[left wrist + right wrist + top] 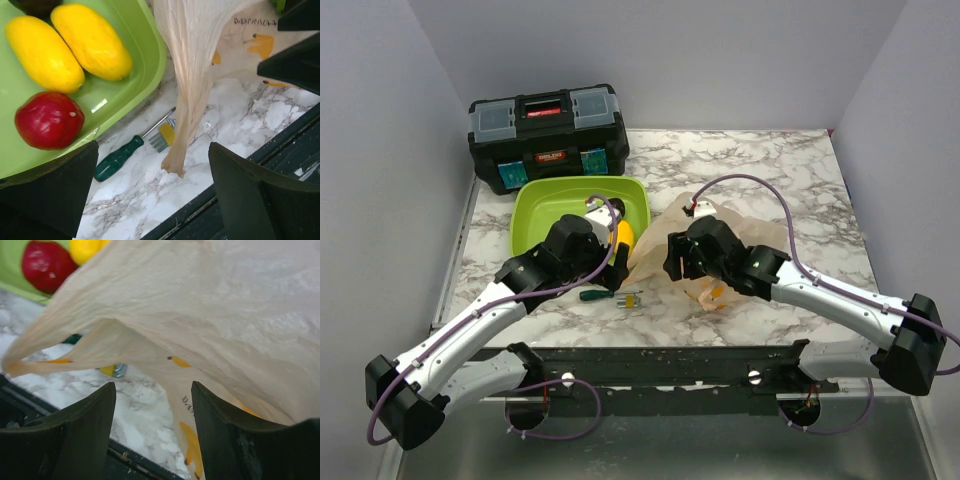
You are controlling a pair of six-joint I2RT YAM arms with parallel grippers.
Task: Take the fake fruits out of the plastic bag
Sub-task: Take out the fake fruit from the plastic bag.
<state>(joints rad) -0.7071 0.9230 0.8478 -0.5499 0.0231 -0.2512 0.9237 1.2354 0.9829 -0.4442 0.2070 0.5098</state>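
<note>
Marble table [250,115]; bag [190,60] perhaps overlapping screwdriver [117,160].

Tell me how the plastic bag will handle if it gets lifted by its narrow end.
The plastic bag will likely go limp and drape: its thin film is crinkled and bunches into a narrow pleated end. It is probably very light, thin enough for its print to show through. It may slip from a pinch, since the film looks smooth.

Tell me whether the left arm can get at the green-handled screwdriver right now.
Probably yes. The left claw is open right above the screwdriver, whose green handle lies bare beside the tray. Only a hanging strip of the plastic bag comes down near its metal end.
</note>
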